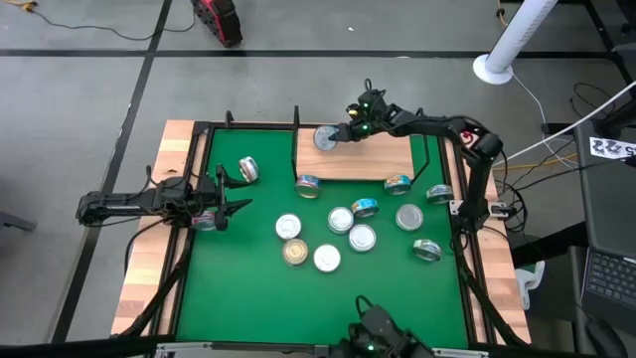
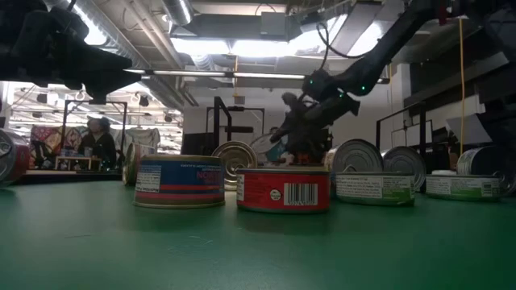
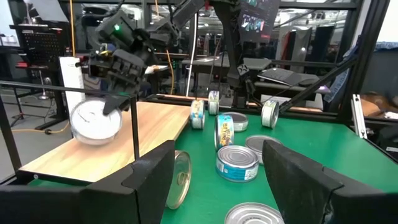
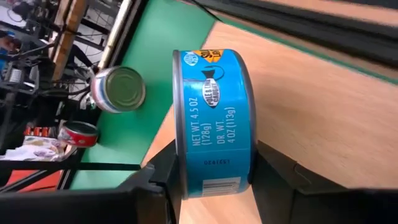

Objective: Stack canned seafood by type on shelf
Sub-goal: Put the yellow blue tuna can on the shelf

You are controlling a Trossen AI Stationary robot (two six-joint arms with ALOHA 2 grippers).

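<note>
Right hand [image 4: 208,186] grips a blue tin [image 4: 211,121] on edge over the shelf [image 1: 378,159], apparently just above the board. Left hand [image 1: 231,207] waits, fingers spread, at the worktop's left side; remaining tins [image 1: 343,231] lie on the green mat [image 1: 397,288].

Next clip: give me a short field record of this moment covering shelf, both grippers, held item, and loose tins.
shelf: light-wood board with black wire rails, no tin resting on it unheld
right gripper: over the shelf's left end, fingers shut on a tin
held item: flat round blue-labelled tin, on edge
left gripper: at the green mat's left side, fingers open, empty
loose tins: about a dozen on the mat, some flat, some on edge
</note>
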